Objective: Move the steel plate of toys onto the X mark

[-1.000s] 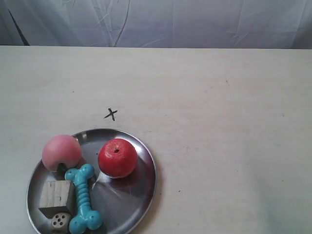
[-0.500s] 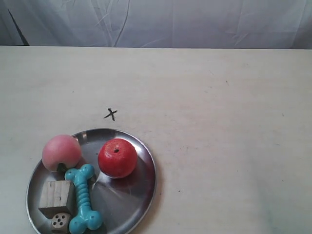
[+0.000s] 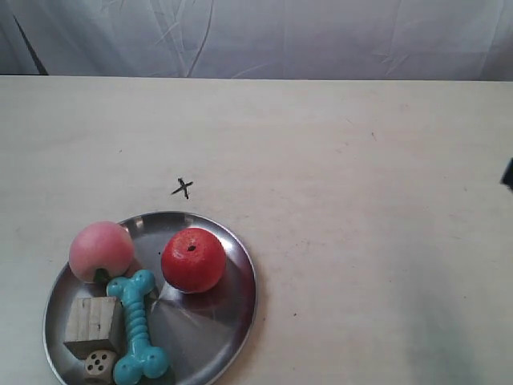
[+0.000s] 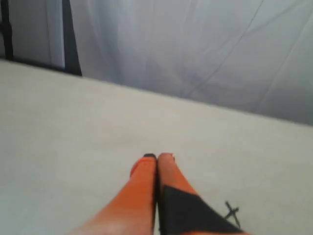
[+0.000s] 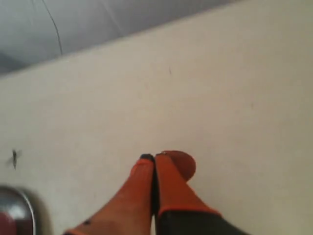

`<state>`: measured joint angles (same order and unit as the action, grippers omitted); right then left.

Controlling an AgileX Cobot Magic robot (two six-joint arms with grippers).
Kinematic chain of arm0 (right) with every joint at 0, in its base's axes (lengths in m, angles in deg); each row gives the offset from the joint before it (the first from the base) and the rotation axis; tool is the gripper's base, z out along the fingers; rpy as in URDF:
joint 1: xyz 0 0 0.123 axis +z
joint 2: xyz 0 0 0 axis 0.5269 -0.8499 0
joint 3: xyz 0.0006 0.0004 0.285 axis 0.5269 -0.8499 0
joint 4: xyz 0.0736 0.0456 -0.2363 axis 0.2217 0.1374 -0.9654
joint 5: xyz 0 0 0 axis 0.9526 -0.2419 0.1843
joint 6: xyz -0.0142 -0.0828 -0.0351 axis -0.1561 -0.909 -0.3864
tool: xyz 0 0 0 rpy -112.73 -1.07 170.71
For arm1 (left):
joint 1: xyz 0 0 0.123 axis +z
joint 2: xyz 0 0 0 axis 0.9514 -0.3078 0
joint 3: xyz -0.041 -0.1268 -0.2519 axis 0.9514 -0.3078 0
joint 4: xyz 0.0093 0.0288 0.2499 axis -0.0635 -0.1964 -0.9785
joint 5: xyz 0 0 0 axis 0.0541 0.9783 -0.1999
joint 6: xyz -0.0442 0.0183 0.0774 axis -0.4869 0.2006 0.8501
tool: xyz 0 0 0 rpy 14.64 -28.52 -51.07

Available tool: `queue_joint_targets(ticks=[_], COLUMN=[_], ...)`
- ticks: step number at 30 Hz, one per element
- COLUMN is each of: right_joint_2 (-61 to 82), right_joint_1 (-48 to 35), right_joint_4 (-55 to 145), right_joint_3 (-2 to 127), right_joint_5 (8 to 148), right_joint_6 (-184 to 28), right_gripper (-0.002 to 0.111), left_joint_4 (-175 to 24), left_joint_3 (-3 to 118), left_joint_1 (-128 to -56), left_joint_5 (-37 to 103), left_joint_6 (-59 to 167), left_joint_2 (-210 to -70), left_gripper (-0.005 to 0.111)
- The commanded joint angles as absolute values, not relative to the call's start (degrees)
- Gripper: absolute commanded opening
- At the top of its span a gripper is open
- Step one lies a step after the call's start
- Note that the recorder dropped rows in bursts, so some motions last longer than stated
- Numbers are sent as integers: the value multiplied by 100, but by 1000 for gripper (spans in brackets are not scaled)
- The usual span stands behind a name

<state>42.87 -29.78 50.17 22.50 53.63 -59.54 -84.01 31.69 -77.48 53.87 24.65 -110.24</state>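
The steel plate (image 3: 210, 333) sits at the table's near left in the exterior view. On it lie a pink peach (image 3: 100, 250), a red apple (image 3: 192, 259), a turquoise dog bone (image 3: 138, 326), a wooden cube (image 3: 92, 325) and a small die (image 3: 99, 365). The X mark (image 3: 183, 188) is drawn just beyond the plate's far rim, apart from it. My left gripper (image 4: 157, 156) is shut and empty above bare table, with the X mark (image 4: 232, 212) beside it. My right gripper (image 5: 154, 157) is shut and empty; the plate's rim (image 5: 28, 208) and the X mark (image 5: 14, 157) show off to one side.
A pale grey curtain (image 3: 256, 36) hangs behind the table's far edge. A dark sliver of an arm (image 3: 507, 174) shows at the exterior view's right edge. Dark posts (image 4: 68, 36) stand past the table in the left wrist view.
A dark part of an arm has come into the exterior view's right edge. The plate and toys have not moved.
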Motion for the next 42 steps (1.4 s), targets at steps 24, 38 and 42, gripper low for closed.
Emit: queue_joint_targets(ticks=[24,38,42], right_joint_2=[-415,-1190,-1254], right_joint_1=[-2134,-1831,-1800], right_joint_4=[11215,12307,12368], right_joint_3=[2862,2862,2862], right_joint_5=[4348,3910,4255], right_joint_6=[-12474,-14094,-14083], right_gripper=[-1,28,36], left_joint_4=[-4344,-2581,-2546], left_joint_3=[2290,2066,2066], left_joint_1=[-6138,-6138,-6138], left_joint_5=[6688,6571,6509], left_joint_6=[5393,7909,7909], left_joint_2=[-14170,-15451,-15778], left_gripper=[0,49,50])
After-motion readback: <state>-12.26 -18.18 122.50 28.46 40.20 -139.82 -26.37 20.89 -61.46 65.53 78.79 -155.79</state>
